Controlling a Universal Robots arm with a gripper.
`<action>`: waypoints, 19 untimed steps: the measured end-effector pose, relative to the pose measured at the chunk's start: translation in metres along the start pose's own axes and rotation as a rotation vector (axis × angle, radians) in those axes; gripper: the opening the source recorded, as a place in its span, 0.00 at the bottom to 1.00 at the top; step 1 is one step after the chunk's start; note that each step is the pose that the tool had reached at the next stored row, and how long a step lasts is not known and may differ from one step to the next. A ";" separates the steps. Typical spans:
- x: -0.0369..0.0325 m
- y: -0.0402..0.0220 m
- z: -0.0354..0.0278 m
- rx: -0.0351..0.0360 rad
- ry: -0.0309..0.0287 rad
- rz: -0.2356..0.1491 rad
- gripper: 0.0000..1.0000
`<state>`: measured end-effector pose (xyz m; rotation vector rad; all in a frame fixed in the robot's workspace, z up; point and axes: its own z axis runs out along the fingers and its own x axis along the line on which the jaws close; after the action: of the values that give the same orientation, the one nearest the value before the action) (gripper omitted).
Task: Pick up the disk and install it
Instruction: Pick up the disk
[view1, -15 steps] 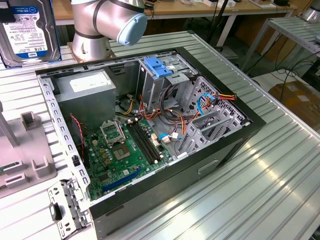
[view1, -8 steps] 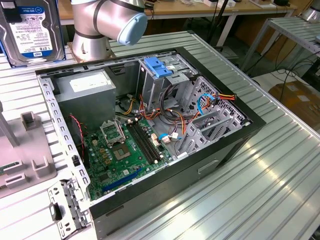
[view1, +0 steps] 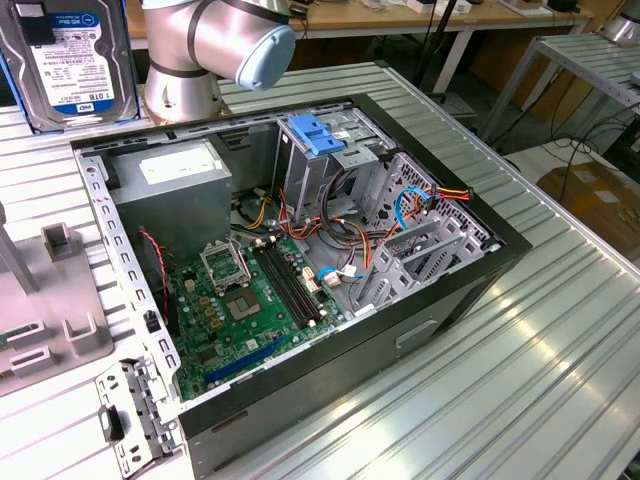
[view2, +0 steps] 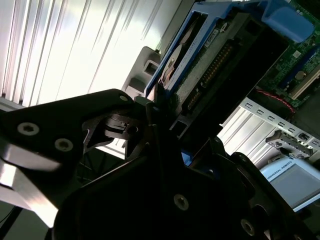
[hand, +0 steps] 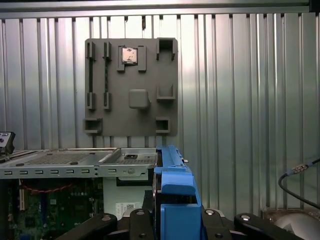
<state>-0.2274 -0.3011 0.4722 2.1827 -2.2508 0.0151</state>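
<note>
Exterior view: bright, even overhead light. The ribbed silver metal table (view1: 520, 380) has a broad soft sheen toward its edge at the exterior view's right, with no hard shadows. The open black computer case (view1: 455, 290) is dimmer inside. The disk (view1: 75, 60), a silver-grey hard drive with a white label, is well lit, no glare.

Second wrist view: table ribs blown out white.

The black gripper (hand: 175, 222) is near-silhouette in both wrist views.
</note>
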 end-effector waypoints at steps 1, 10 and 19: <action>0.0000 -0.0031 0.0000 -0.0001 0.0001 0.000 0.36; 0.0004 -0.0184 0.0001 0.0000 0.0000 0.000 0.36; 0.0007 -0.0321 0.0002 -0.0001 0.0000 0.000 0.36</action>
<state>-0.1953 -0.3027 0.4722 2.1827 -2.2507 0.0150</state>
